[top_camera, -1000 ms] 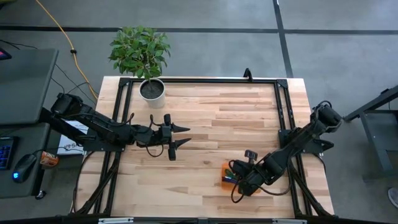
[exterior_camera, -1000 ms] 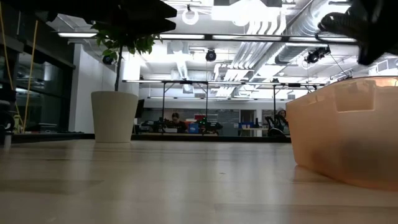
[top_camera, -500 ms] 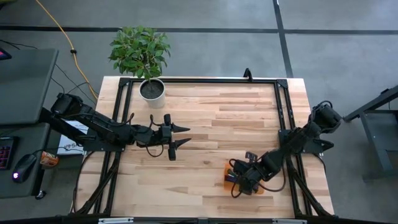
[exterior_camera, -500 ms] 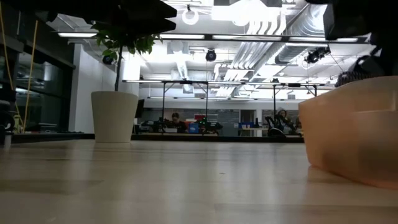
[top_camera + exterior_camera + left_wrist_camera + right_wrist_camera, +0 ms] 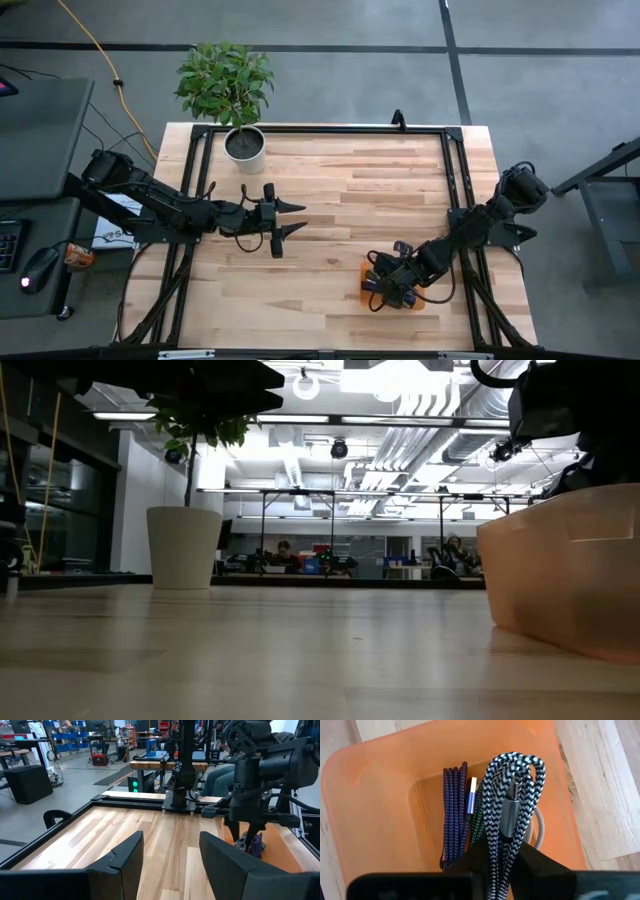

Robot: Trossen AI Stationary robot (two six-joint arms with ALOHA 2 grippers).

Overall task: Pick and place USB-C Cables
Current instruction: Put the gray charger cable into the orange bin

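Observation:
My right gripper [image 5: 388, 290] hangs over the orange tray [image 5: 364, 291], near the table's near right corner, starting to open on a grey braided USB-C cable bundle [image 5: 512, 795]. A dark blue bundle [image 5: 454, 815] and a green one [image 5: 478, 826] lie on the tray's floor [image 5: 420, 820], the green mostly hidden under the grey cable. The low view shows the tray's wall [image 5: 560, 570] with the right arm above it. My left gripper [image 5: 297, 218] is open above bare wood at the table's middle left, far from the tray [image 5: 280, 837]. My right gripper has the grey braided bundle between its two fingers [image 5: 532, 857], at the end of the bundle [image 5: 496, 847] away from its looped end [image 5: 517, 762]. It comes from above, over the tray. The loops and a metal plug [image 5: 509, 810] reach past the fingertips; whether they touch the tray, I cannot tell.
A potted plant [image 5: 240, 140] stands at the table's far left corner. A black frame [image 5: 320, 130] runs along the table's edges. Bare wood [image 5: 340, 190] lies between the two grippers. Desks and a person show in the room beyond [image 5: 285, 555].
My right gripper has come down over the orange tray with the grey cable between its fingers, and is starting to open. In the low view the tray has slid a little toward the table's right edge.

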